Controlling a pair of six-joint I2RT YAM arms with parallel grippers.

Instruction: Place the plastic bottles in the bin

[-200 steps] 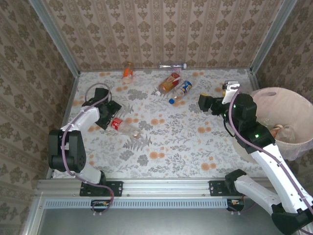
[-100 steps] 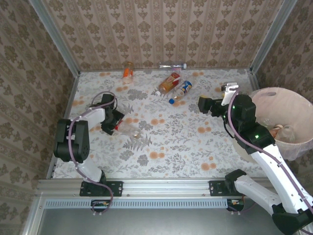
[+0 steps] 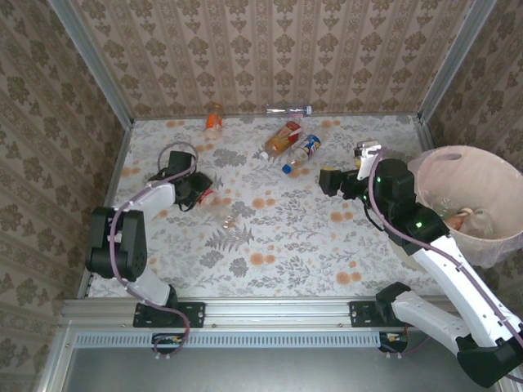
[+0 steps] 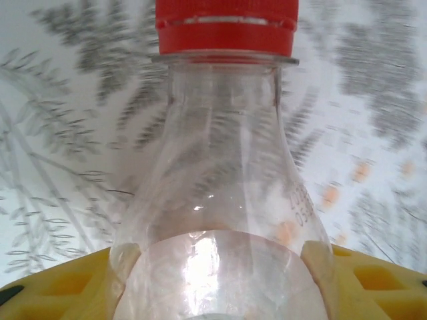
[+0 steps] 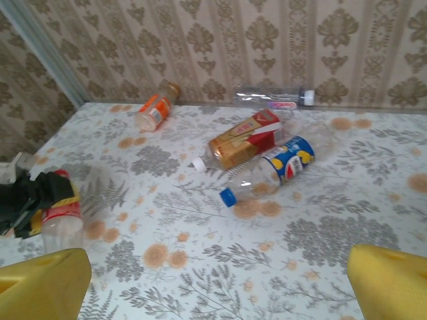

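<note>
Bin (image 3: 470, 149) right of the table (image 3: 310, 245); four bottles (image 3: 283, 138) near the back wall (image 3: 278, 49).

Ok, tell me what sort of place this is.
Likely a staged robot test cell, not a home: wallpapered panels on metal framing box in a floral-covered table, with plastic bottles strewn about and a lined bin beside it.

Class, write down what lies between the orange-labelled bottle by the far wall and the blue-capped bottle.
The red-and-gold-labelled bottle, lying on its side; the right wrist view shows it best.
</note>
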